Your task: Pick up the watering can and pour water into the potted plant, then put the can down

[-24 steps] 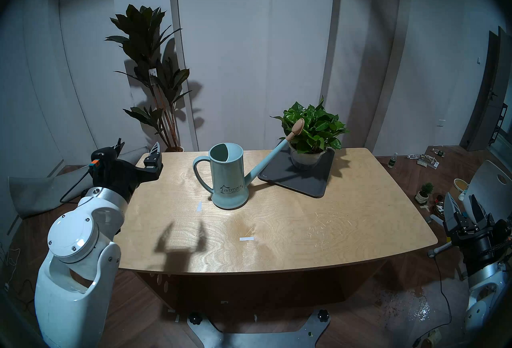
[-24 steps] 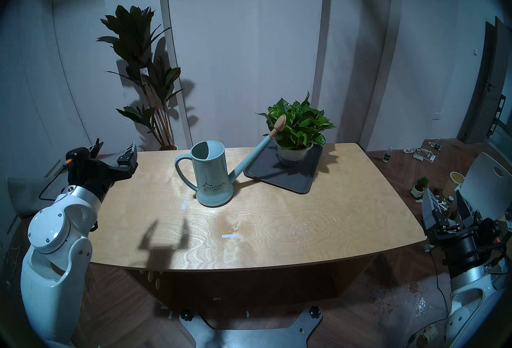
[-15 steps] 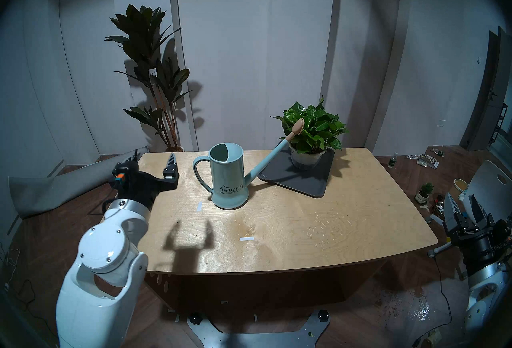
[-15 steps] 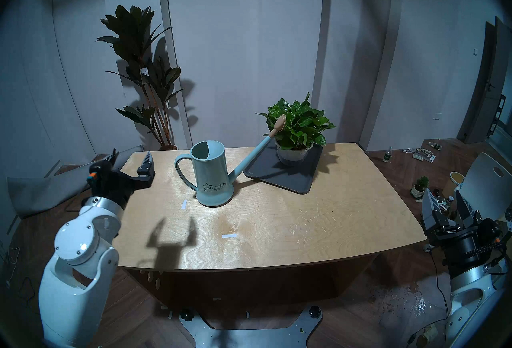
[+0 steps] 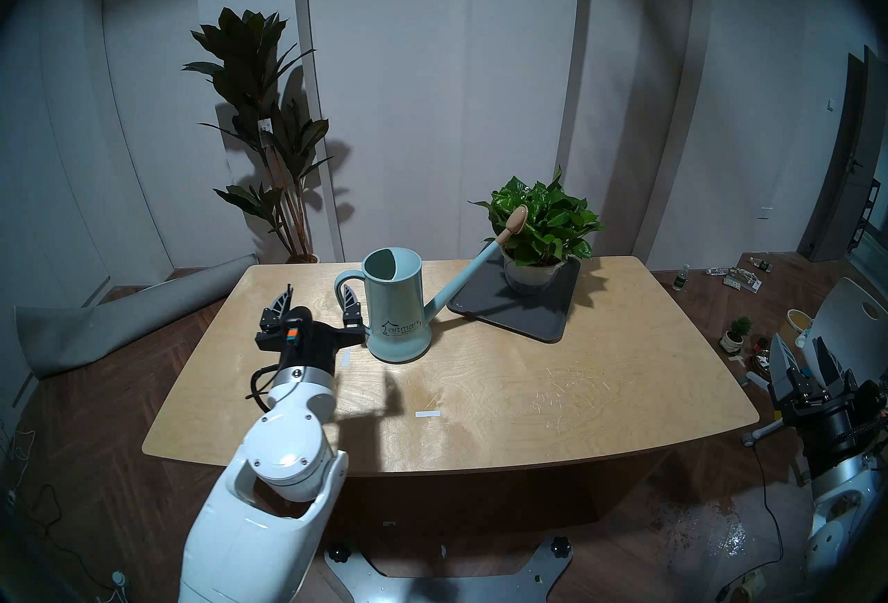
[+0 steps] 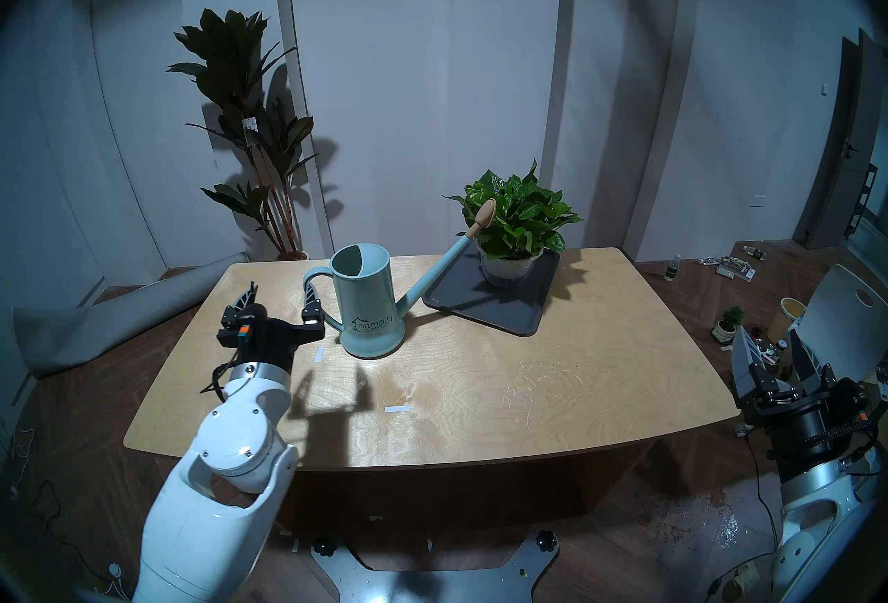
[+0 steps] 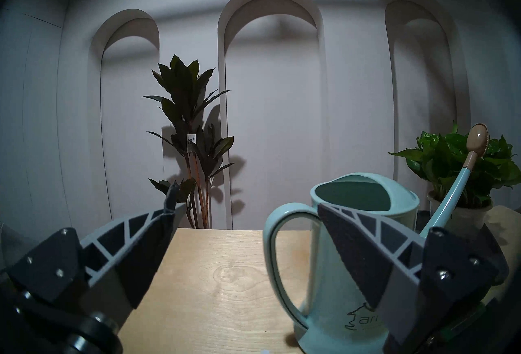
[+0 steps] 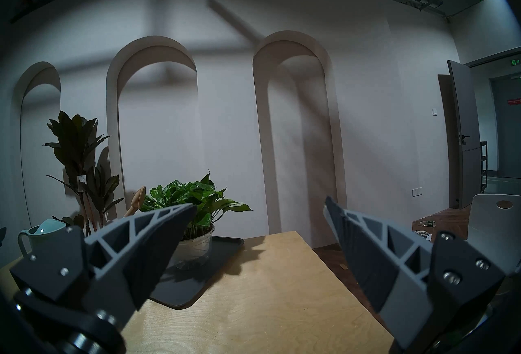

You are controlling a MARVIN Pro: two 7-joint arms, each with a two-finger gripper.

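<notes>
Wooden table [image 5: 480, 395], pale arched wall behind. Left gripper [image 5: 317, 304] fingers spread wide, level with the loop handle [image 5: 342, 299] of the watering can [image 5: 396, 309]; right-hand finger [image 7: 363, 254] overlapping the loop in the wrist view, contact not confirmed. Can upright near table centre, spout tip [image 5: 516, 220] raised toward the potted plant [image 5: 543, 222], pot seated on a dark tray [image 5: 516, 309]. Right gripper [image 5: 800, 359] parked off the table edge, fingers also wide, empty.

Procedure, as judged: straddle the handle's vertical bar with one finger through the loop, centre before closing, clamp high for tilt control. Avoid nudging the body sideways; tall can, probable tip risk.
</notes>
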